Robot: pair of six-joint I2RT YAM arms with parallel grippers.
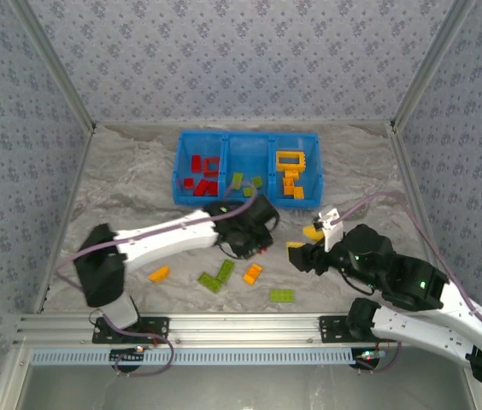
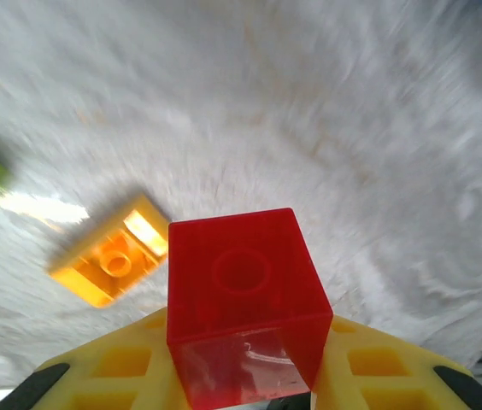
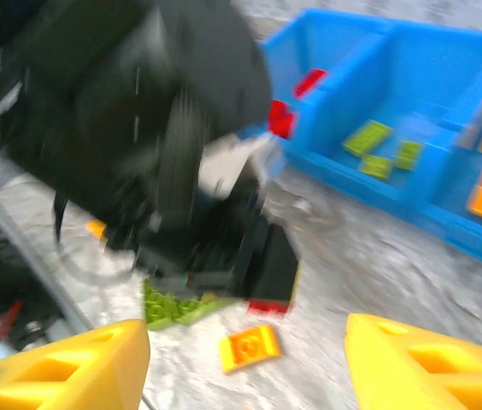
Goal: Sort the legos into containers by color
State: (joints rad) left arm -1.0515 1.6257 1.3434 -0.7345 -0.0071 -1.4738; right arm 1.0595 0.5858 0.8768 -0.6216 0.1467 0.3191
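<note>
Now your left gripper (image 2: 245,380) pinches a red brick (image 2: 243,286), seemingly clear of the table (image 2: 352,128), ready for the tray's (image 1: 245,134) red bin; your right gripper (image 3: 245,359) hangs spread, empty.

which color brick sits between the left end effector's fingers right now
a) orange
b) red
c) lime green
b: the left wrist view shows a red brick sitting between the yellow fingers of the left end effector, while an orange brick lies loose on the table beyond it.
</note>
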